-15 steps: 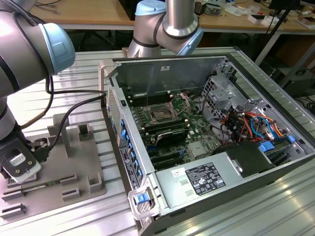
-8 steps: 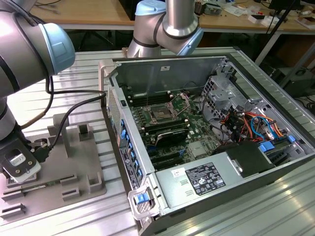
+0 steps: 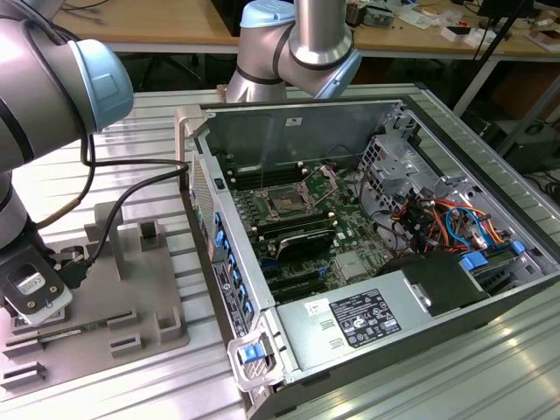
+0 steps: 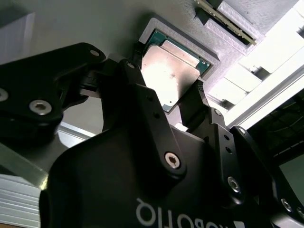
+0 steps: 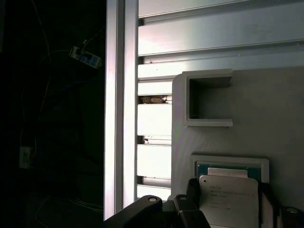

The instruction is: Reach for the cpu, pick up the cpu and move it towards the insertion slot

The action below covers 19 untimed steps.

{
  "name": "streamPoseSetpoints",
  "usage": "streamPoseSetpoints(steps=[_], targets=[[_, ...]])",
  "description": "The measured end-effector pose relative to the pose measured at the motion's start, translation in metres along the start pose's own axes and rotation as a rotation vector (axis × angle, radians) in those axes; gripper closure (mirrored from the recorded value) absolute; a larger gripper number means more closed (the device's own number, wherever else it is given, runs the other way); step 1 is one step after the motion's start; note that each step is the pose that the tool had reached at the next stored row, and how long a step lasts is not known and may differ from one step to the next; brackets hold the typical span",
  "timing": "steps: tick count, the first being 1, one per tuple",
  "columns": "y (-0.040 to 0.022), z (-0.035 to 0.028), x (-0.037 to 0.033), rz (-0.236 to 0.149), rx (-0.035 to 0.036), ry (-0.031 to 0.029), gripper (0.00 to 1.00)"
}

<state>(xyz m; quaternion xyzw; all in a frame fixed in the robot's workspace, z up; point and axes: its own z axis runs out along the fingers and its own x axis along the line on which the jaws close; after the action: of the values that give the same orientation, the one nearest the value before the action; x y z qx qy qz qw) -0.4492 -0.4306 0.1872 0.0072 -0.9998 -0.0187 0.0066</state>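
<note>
At the exterior view's left of the worktop (image 3: 149, 131), the pincer (image 4: 167, 84) is low over a grey holder plate (image 3: 153, 289). Its fingers (image 4: 137, 71) are closed in on two opposite edges of the cpu (image 4: 171, 64) & appear to touch it. The cpu sits in a square recess in the plate. The insertion slot (image 3: 287, 203) is inside the open pc case (image 3: 289, 131), well apart to the exterior view's right.

A robotics or electronics lab: a robot arm (image 3: 302, 39) works beside an open computer case (image 3: 385, 219) on a ribbed aluminium desk (image 3: 131, 144), next to a grey holder plate (image 3: 140, 297). Behind, wooden workbenches (image 3: 149, 22) carry small parts (image 3: 455, 31) and cables.
</note>
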Motion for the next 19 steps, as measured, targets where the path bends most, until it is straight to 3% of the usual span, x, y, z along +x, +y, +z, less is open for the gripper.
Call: streamPoseSetpoints(steps=[19], targets=[[0.0002,-0.0037,0.0,0.0,0.0004,-0.0001,0.45]])
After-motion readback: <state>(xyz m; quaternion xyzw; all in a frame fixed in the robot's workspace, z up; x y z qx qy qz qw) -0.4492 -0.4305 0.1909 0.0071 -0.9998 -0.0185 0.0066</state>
